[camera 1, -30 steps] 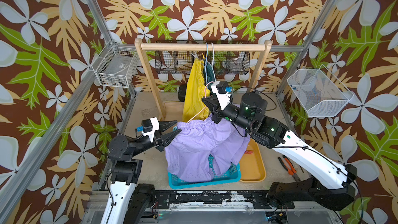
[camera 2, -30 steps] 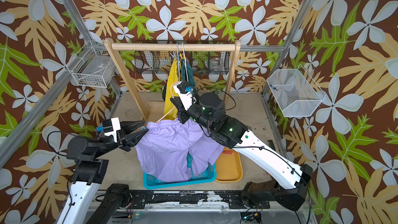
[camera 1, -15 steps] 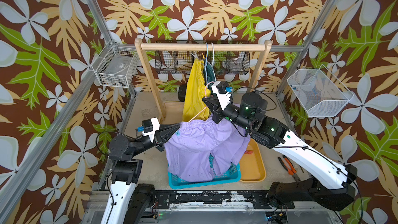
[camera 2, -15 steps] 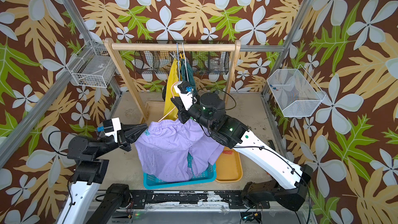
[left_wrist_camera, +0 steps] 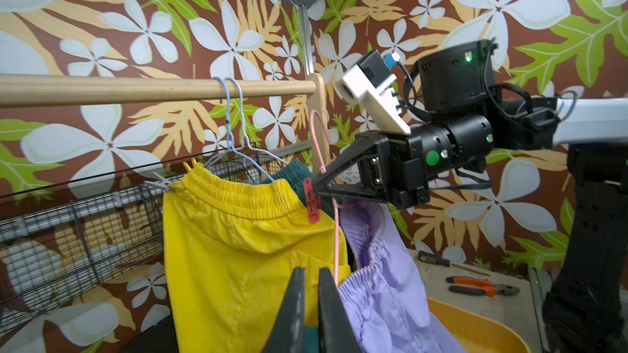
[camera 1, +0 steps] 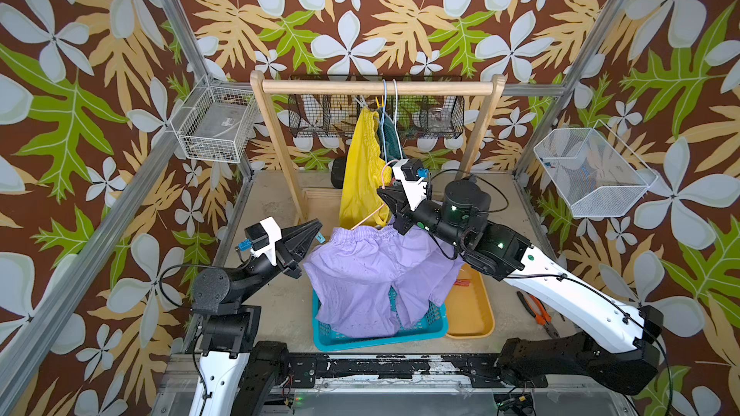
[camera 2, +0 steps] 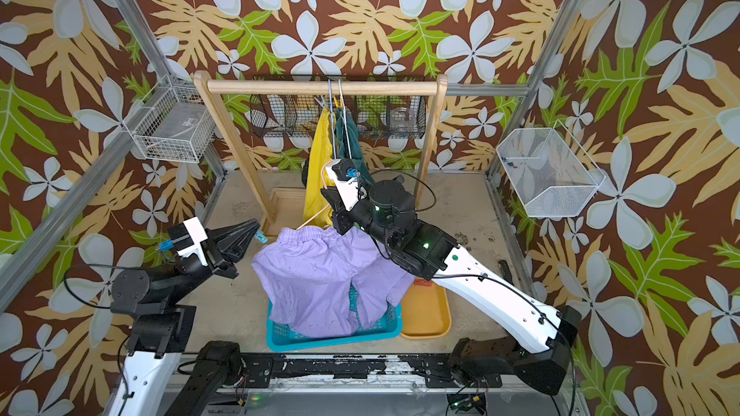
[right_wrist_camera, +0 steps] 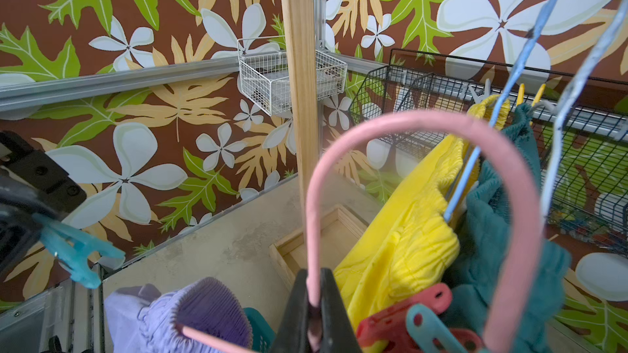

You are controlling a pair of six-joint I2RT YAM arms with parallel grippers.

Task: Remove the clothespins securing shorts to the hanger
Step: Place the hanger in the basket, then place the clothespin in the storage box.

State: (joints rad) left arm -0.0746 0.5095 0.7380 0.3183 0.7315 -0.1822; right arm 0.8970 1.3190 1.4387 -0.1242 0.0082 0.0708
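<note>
The left gripper (camera 1: pixel 316 230) is pinching a teal peg (right_wrist_camera: pixel 69 247) in closed jaws just beside the lilac shorts (camera 1: pixel 360 270); the right gripper (right_wrist_camera: pixel 314 283) is clamping the pink hanger (right_wrist_camera: pixel 424 120). Light, springy plastic, the peg is likely needing a squeeze at its tail ends.

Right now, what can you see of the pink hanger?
The pink hanger is thin coated wire, by its look. Its hook is off the wooden rail, hooked on nothing; the right pincer is shut on its neck. One arm slants down to the lilac shorts, whose waistband hangs from it.
</note>
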